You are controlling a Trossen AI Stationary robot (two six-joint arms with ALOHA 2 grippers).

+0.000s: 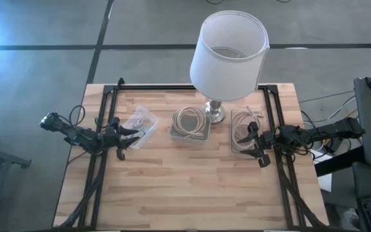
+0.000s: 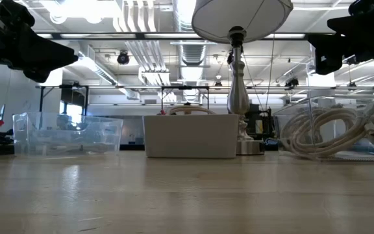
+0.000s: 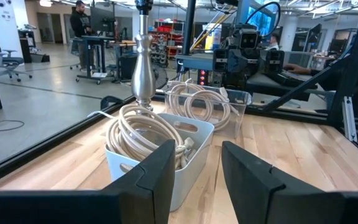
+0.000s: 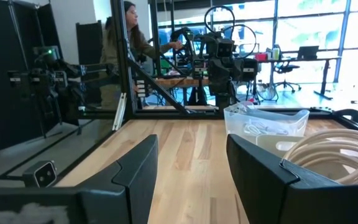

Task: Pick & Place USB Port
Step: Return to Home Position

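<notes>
Up top, just left of the lamp (image 1: 228,55) base, white bin (image 1: 190,139) sits w/ coiled cables (image 1: 190,120) inside; left gripper (image 1: 129,142) and right gripper (image 1: 253,143) hover either side of lamp. Low view: bin right beside lamp. Wrist cams: both jaws spread apart.

Table (image 1: 192,187): we record pale wood planks, smooth, with a low sheen.
Bin (image 2: 190,136): white plastic, matt.
Container by the left arm (image 1: 140,122) and container by the right arm (image 1: 245,132): clear plastic, glossy.
Cables (image 3: 143,134): we note a smooth cream sheath, faintly shiny.
Lamp stem (image 3: 143,68): polished metal, mirror-bright.
Lamp shade (image 1: 229,55): white and matt; cloth or paper, we cannot tell.
Fingers (image 3: 160,168) of the left gripper (image 3: 194,155): dark, matt.
</notes>
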